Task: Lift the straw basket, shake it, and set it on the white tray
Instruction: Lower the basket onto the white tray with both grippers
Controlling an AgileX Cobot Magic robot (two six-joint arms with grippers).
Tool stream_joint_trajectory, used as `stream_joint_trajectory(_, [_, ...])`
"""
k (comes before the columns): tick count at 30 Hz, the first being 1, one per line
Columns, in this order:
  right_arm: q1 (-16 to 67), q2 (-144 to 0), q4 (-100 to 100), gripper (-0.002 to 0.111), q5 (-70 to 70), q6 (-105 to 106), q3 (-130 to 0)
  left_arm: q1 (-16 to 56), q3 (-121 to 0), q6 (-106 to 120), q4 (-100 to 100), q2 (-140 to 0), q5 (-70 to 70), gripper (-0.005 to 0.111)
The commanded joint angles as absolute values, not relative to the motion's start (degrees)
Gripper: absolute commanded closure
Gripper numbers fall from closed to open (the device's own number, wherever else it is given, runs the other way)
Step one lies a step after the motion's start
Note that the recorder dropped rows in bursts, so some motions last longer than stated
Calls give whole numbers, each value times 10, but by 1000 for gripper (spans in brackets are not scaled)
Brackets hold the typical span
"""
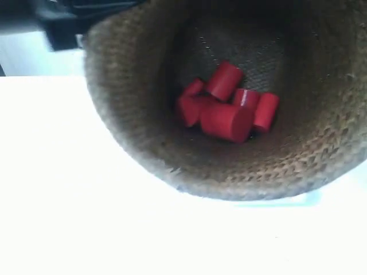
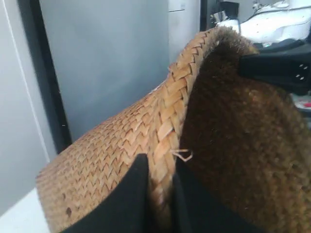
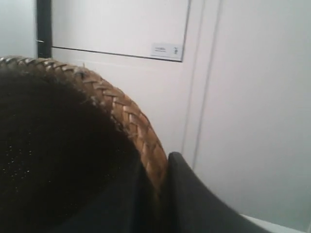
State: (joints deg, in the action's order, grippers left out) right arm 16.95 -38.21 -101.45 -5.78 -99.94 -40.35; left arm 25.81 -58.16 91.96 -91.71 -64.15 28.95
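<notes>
White table (image 1: 69, 206) fills the exterior view from 9 o'clock down to 6 o'clock. Up at 10 o'clock there is a dark, blurry arm piece (image 1: 57, 26). Next to it comes the straw basket (image 1: 132, 132). It is big and brown and takes up the view from 12 o'clock round to 4 o'clock. It is tipped so that its open mouth faces the camera. Deep inside, near the middle of the view, a heap of red blocks (image 1: 229, 109) lies all bunched up and touching. At 5 o'clock a thin pale strip (image 1: 287, 200) peeks out just under the basket, and I cannot tell what it is. In the left wrist view the left gripper (image 2: 159, 162) pinches the braided rim (image 2: 167, 121). One black finger (image 2: 133, 194) is on the outside and one is on the dark inside. Across the basket another black piece (image 2: 274, 68) sits on the far rim. In the right wrist view the right gripper (image 3: 155, 172) is squeezed on the rim too, with one finger (image 3: 189, 199) on the outside and straw between both fingers.
</notes>
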Motion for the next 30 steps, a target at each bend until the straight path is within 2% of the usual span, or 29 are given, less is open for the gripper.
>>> stream_joint_trajectory(1, [160, -424, -999, 108, 144, -1008, -407, 307, -616, 1011, -999, -698, 183, 107])
stream_joint_trajectory(9, [160, -572, -995, 108, 247, -1043, -408, 311, -681, 882, -982, -827, 146, 107])
stream_joint_trajectory(11, [160, -608, -934, 108, 282, -1005, -419, 310, -697, 821, -941, -856, 149, 107])
stream_joint_trajectory(18, [160, -638, -870, 108, 388, -917, -434, 310, -773, 741, -917, -954, 244, 107])
stream_joint_trajectory(28, [138, -667, -846, 108, 344, -917, -434, 310, -774, 703, -853, -956, 251, 107])
stream_joint_trajectory(30, [138, -667, -860, 105, 328, -917, -434, 310, -774, 704, -853, -956, 247, 103])
